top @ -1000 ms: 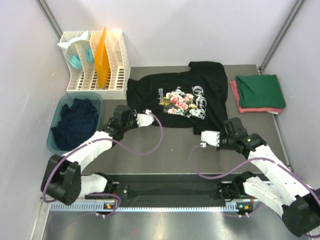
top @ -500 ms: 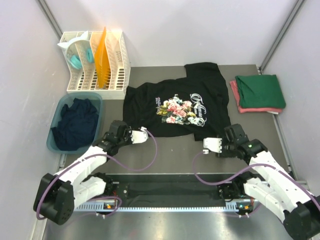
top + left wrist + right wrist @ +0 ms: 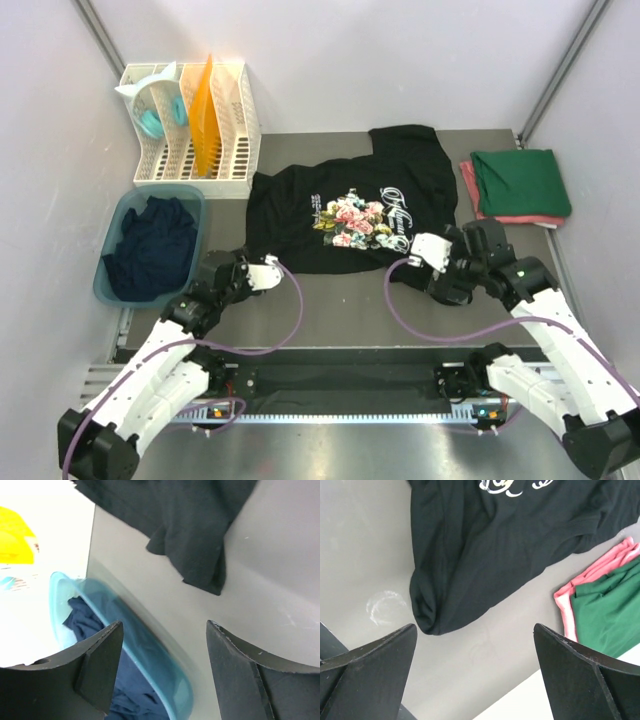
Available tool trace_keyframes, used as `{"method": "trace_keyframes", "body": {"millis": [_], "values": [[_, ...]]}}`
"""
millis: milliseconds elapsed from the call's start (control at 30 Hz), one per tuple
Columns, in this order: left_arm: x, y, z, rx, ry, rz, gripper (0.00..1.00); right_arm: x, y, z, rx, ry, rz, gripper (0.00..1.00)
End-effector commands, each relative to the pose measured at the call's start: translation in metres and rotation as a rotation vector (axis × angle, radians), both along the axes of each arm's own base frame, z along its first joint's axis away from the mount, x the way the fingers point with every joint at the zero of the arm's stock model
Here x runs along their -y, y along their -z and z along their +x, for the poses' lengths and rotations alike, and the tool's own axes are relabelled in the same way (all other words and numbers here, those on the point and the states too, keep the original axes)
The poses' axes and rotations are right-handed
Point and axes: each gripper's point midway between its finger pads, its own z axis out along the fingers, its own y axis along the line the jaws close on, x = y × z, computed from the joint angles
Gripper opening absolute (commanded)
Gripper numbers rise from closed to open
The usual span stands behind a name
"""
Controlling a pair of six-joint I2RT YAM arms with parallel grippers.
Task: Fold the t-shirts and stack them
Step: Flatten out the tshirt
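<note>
A black t-shirt [image 3: 350,205] with a floral chest print lies spread flat on the grey table [image 3: 340,310]. My left gripper [image 3: 270,270] hangs open just off its near left corner; in the left wrist view that gripper [image 3: 162,665] holds nothing, and the black hem [image 3: 195,545] lies beyond its fingers. At the shirt's near right corner my right gripper [image 3: 425,255] is wide open and empty [image 3: 475,670], above bare table beside the rolled black hem [image 3: 435,610]. A folded green t-shirt [image 3: 520,180] rests on a folded pink one [image 3: 470,195] at the right.
A teal tub [image 3: 112,280] holding a crumpled navy t-shirt [image 3: 150,250] stands at the left, its rim [image 3: 155,655] under my left fingers. A white slotted rack [image 3: 235,120] sits at the back left. Grey walls close in the table.
Both grippers were shut on the black shirt's near hem and drew it toward me. They have since opened and let go; the left arm drew back, the right lifted toward the hem.
</note>
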Motion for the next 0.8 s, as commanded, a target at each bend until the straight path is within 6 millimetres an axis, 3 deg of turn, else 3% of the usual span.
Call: {"method": "trace_keyframes", "body": {"millis": [0, 133, 167, 267, 333, 467, 767], "values": [[-0.004, -0.005, 0.009, 0.043, -0.027, 0.01, 0.72, -0.016, -0.019, 0.001, -0.039, 0.051, 0.137, 1.0], [0.007, 0.006, 0.028, 0.038, -0.022, -0.007, 0.71, -0.029, -0.002, -0.013, -0.186, 0.006, 0.17, 0.91], [0.012, -0.001, 0.036, 0.056, -0.019, -0.021, 0.7, -0.035, -0.001, -0.016, -0.201, -0.026, 0.191, 0.89], [0.027, -0.003, 0.052, 0.021, -0.008, -0.063, 0.7, -0.037, 0.002, -0.018, -0.205, -0.078, 0.167, 0.88], [0.035, 0.0, 0.059, 0.003, 0.016, -0.068, 0.7, -0.034, 0.015, -0.02, -0.245, -0.09, 0.128, 0.87], [0.049, 0.007, 0.061, -0.014, 0.116, -0.062, 0.7, -0.032, 0.032, -0.013, -0.252, -0.105, 0.07, 0.86], [0.05, 0.024, 0.072, -0.085, 0.125, -0.002, 0.66, -0.032, 0.079, 0.0, -0.261, -0.13, -0.013, 0.85]]}}
